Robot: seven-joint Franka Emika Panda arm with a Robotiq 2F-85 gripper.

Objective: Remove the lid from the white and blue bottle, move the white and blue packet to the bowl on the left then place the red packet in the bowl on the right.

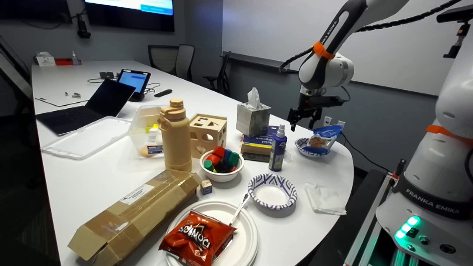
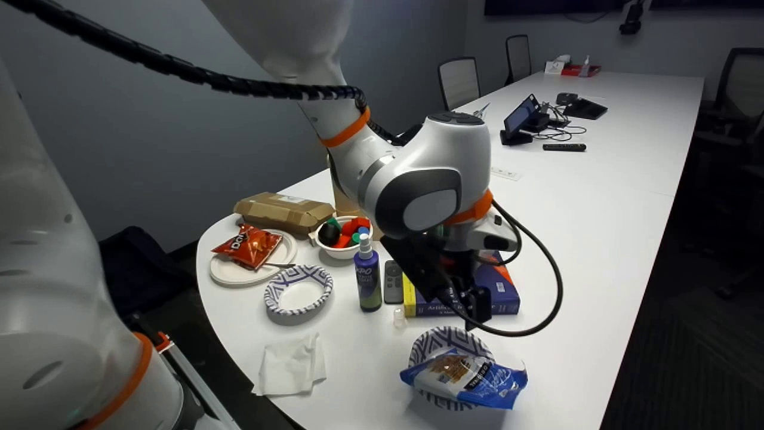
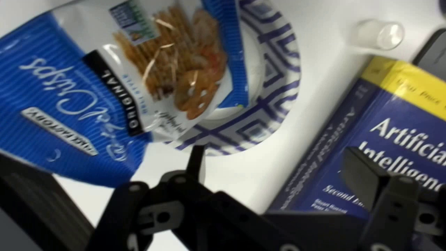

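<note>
The white and blue packet (image 1: pixel 325 139) lies across a patterned bowl (image 2: pixel 439 341), overhanging its rim. In the wrist view the packet (image 3: pixel 104 87) is at upper left. My gripper (image 1: pixel 303 123) is open and empty above the table, near this bowl and the book. Its fingers (image 3: pixel 280 170) are wide apart. The red packet (image 1: pixel 199 236) lies on a white plate (image 1: pixel 249 244). Another patterned bowl (image 1: pixel 272 194) stands empty beside that plate. The blue-purple spray bottle (image 2: pixel 368 280) stands upright with its white nozzle bare. A clear cap (image 2: pixel 400 319) lies beside it on the table.
A thick blue book (image 2: pixel 501 292) lies under the gripper, with a tissue box (image 1: pixel 253 118) on it. A remote (image 2: pixel 393 280), a bowl of blocks (image 1: pixel 221 173), a tan flask (image 1: pixel 177 140), a wooden cube (image 1: pixel 208 133), a cardboard box (image 1: pixel 136 214) and a napkin (image 1: pixel 325 199) are around.
</note>
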